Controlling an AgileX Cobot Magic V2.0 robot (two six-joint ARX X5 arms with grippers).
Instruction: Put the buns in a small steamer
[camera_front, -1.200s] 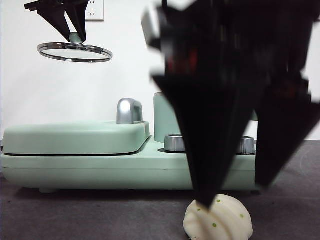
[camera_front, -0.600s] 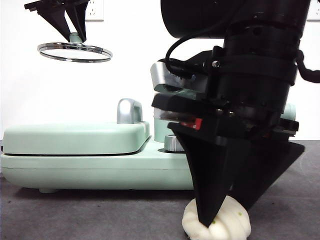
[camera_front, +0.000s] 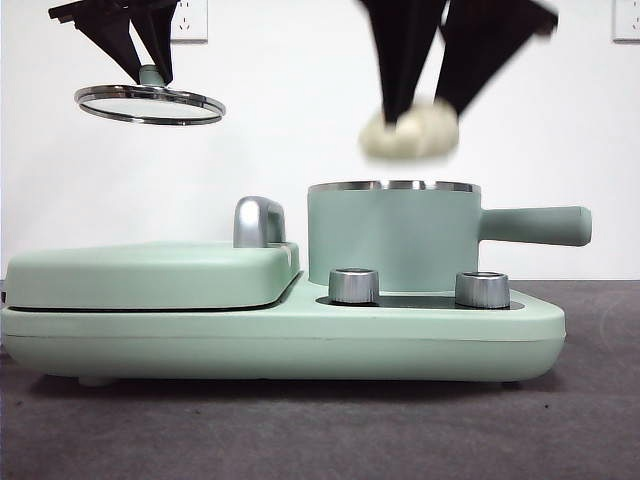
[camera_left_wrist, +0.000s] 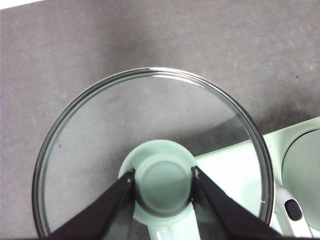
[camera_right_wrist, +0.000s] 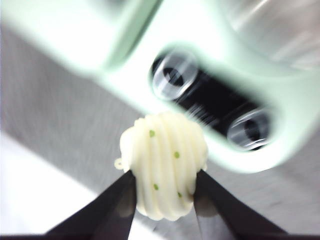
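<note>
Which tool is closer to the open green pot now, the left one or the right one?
The right. The right tool, holding the pleated bun, hangs just above the green pot. The left tool holds the glass lid high up, off to the side, above the flat griddle.

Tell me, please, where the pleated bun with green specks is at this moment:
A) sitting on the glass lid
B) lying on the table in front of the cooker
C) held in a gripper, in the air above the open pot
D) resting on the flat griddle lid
C: the right gripper is clamped on the pleated bun, which hangs in the air above the steel rim of the open pot, while the left gripper holds the glass lid off to the side.
</note>
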